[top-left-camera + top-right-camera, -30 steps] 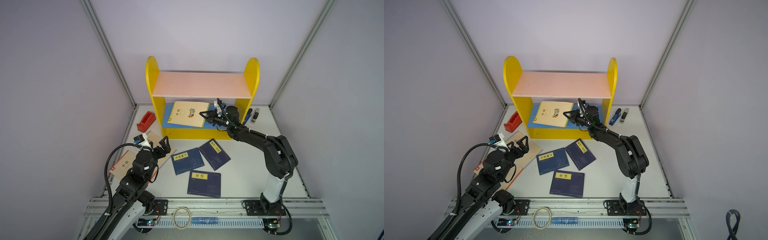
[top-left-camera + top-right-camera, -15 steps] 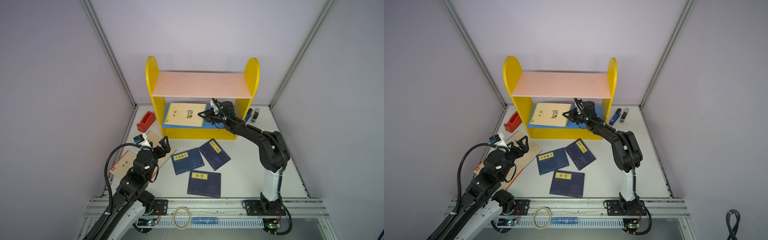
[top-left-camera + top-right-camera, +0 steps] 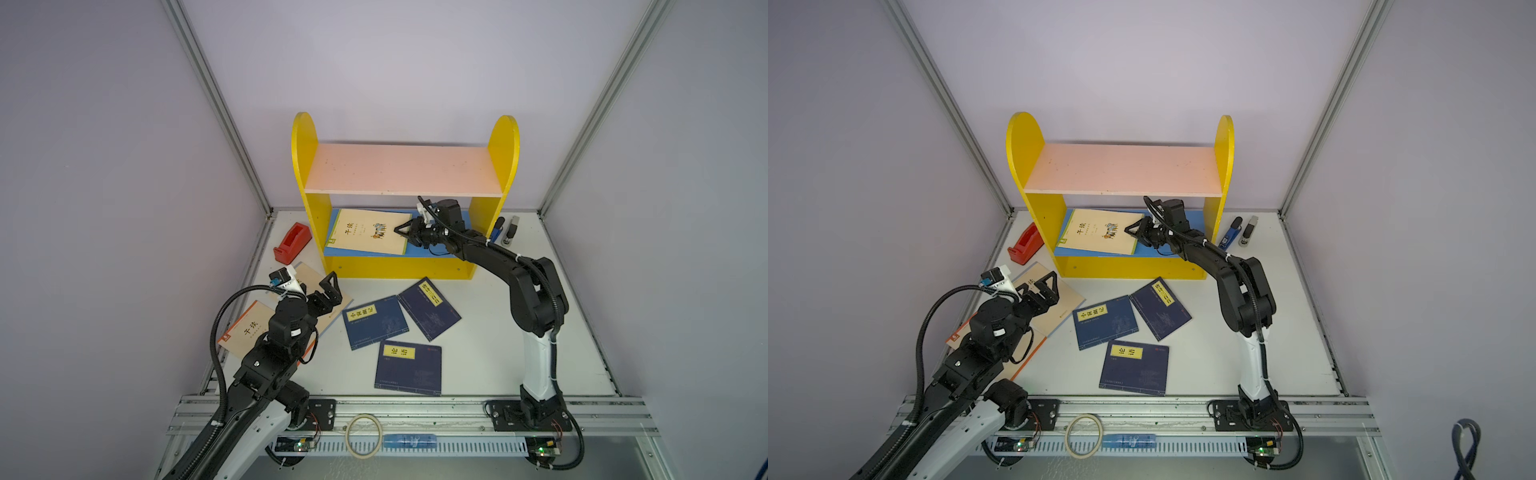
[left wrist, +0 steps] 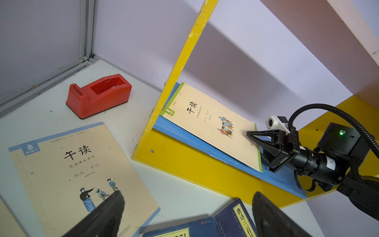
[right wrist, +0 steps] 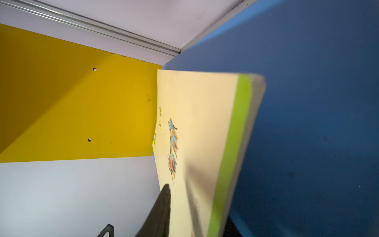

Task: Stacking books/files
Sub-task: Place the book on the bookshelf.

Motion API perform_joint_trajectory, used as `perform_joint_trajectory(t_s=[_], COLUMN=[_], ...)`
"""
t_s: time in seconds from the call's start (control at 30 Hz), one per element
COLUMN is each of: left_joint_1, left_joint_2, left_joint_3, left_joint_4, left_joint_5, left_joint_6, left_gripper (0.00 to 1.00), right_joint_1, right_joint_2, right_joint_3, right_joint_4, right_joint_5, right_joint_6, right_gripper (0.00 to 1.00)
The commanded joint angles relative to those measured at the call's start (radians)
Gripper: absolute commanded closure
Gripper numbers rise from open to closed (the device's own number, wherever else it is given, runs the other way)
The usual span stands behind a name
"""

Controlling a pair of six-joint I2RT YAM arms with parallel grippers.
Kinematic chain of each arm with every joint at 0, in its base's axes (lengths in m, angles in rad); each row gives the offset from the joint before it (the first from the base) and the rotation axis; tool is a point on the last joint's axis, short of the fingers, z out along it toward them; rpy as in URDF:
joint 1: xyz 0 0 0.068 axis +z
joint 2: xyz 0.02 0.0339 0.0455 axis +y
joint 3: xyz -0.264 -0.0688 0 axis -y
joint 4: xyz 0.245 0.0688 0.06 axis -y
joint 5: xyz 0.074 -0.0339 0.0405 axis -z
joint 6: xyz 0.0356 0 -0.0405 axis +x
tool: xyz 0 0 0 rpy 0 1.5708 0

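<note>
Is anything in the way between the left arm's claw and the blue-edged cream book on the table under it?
Nothing I can see. The left gripper hangs open over the blue-edged cream book, whose cover is bare. The red tape dispenser sits off to the side, not touching it.

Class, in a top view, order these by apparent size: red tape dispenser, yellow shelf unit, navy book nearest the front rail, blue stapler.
Largest to smallest:
1. yellow shelf unit
2. navy book nearest the front rail
3. red tape dispenser
4. blue stapler
</note>
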Motion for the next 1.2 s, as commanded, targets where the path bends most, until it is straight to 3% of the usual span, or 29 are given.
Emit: perform_joint_trajectory(t_s=[0.0,0.13,0.27,0.57,0.87,0.97,1.1,1.17], left_joint_1=[0.000,0.000,0.000,0.002,0.002,0.002,0.002,0.001], left_joint_2=[0.005,0.002,0.001,0.004,0.005,0.005,0.011,0.016], left_joint_3=[0.008,0.009,0.010,0.011,0.016,0.016,0.019,0.020], left_joint_4=[0.008,0.006,0.006,0.002,-0.002,-0.004,-0.005,-0.006], left_joint_5=[0.002,0.001,0.001,0.001,0.000,0.002,0.001,-0.001], left_joint_6=[-0.002,-0.002,-0.002,-0.002,-0.003,-0.003,-0.004,-0.005], left_gripper=[0.00,0.00,0.00,0.00,0.00,0.00,0.00,0.00], right_joint_1=[-0.002,-0.002,-0.002,0.058,0.085,0.085,0.084,0.084], right_joint_2=[-0.031,-0.091,-0.164,-0.266,-0.243,-0.216,-0.125,-0.082], right_joint_3=[0.011,-0.020,-0.078,-0.228,-0.233,-0.213,-0.116,-0.073], right_joint_4=[-0.092,-0.169,-0.189,-0.077,-0.091,-0.100,-0.167,-0.184], right_joint_5=[0.098,0.245,0.357,0.417,0.524,0.541,0.543,0.541], right_joint_6=[-0.084,-0.141,-0.168,-0.132,-0.114,-0.116,-0.130,-0.132], right_gripper=[0.61,0.51,0.47,0.46,0.46,0.48,0.65,0.68])
